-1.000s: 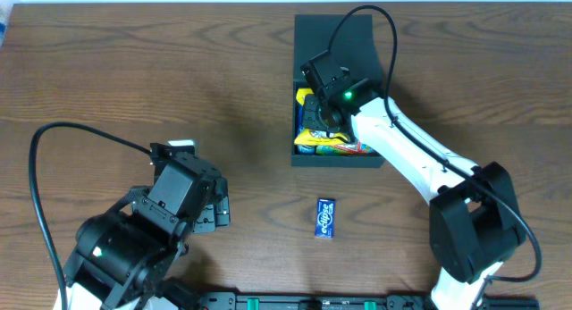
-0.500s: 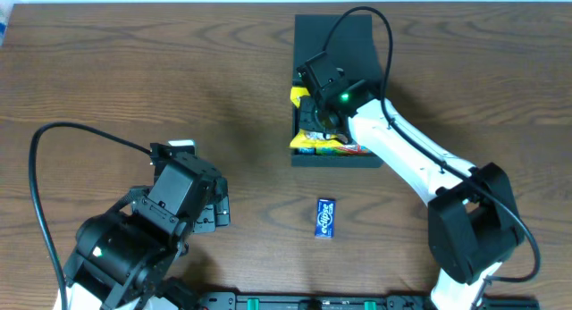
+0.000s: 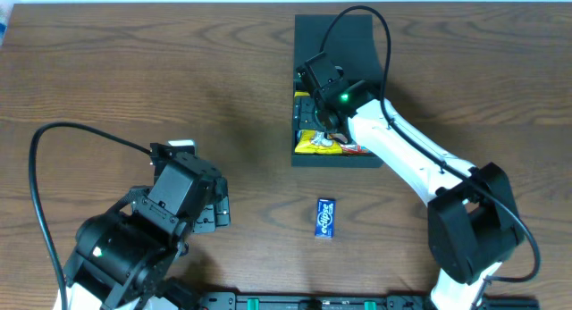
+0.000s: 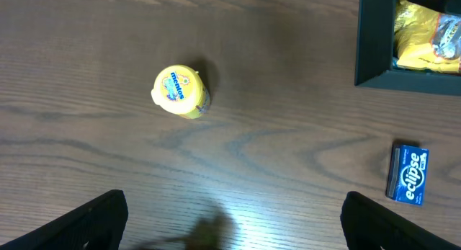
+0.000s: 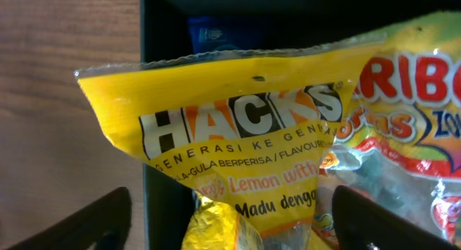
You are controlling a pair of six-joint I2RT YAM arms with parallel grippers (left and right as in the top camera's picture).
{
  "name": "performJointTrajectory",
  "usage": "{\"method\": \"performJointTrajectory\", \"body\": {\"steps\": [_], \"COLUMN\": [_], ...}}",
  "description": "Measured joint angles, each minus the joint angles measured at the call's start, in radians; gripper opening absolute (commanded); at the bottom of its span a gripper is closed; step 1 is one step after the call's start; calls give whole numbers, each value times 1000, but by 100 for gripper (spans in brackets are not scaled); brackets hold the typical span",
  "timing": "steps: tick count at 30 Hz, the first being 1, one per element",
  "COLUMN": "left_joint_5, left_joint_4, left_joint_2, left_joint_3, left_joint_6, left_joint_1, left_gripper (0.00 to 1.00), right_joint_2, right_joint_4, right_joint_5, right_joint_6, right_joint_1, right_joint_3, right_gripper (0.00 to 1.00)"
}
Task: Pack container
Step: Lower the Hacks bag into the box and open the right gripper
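The container [image 3: 350,40] lies on the far side of the table [image 3: 134,69], its long axis running near-to-far and its lid flap open toward the far edge. The right gripper [image 5: 230,222] hangs over it with jaws wide and empty, partly hiding the yellow Hacks packet [image 5: 238,135]. The left gripper [image 4: 230,220] has its jaws wide and empty.

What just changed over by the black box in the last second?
The right gripper opened and let go of the yellow Hacks packet, which settled into the container. The left gripper, open, and the blue gum pack on the table did not move.
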Motion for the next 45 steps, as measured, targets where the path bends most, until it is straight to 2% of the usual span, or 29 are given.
{"method": "performJointTrajectory", "body": {"steps": [2,15,23,33,45], "left_joint_5": [0,0,0,0,0], "left_joint_4": [0,0,0,0,0], "left_joint_2": [0,0,0,0,0], "left_joint_3": [0,0,0,0,0], "left_joint_6": [0,0,0,0,0], "left_joint_1": [0,0,0,0,0], "left_gripper": [95,95,95,95,95], "right_joint_2": [0,0,3,99,100], "right_joint_4": [0,-2,58,63,40], "right_joint_5": [1,71,111,121,153], "right_joint_6": [-10,-25,-26,-26,-26], "right_joint_1": [0,-4,-4,-4,-28], "right_joint_3": [0,0,0,0,0], "right_gripper": [99,99,99,99,99]}}
